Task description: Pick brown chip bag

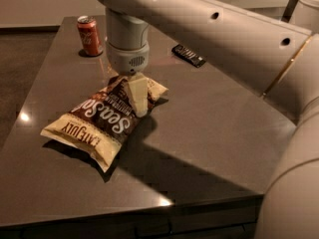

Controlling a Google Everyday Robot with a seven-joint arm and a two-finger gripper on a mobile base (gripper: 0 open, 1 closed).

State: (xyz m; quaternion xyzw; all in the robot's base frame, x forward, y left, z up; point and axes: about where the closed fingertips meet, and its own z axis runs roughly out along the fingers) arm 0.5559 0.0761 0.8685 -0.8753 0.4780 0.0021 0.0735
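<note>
Brown chip bag (102,116) on table (214,118), tool (138,102) over its far end, grip cannot be told.

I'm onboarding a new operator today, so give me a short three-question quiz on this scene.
1. True or false: the can stands upright on the table.
2. What small dark item lies beyond the arm, near the table's far edge?
3. The gripper is at: A the can; B the far end of the chip bag; C a bare part of the table.
Key: 1 true. 2 the candy bar. 3 B.
</note>
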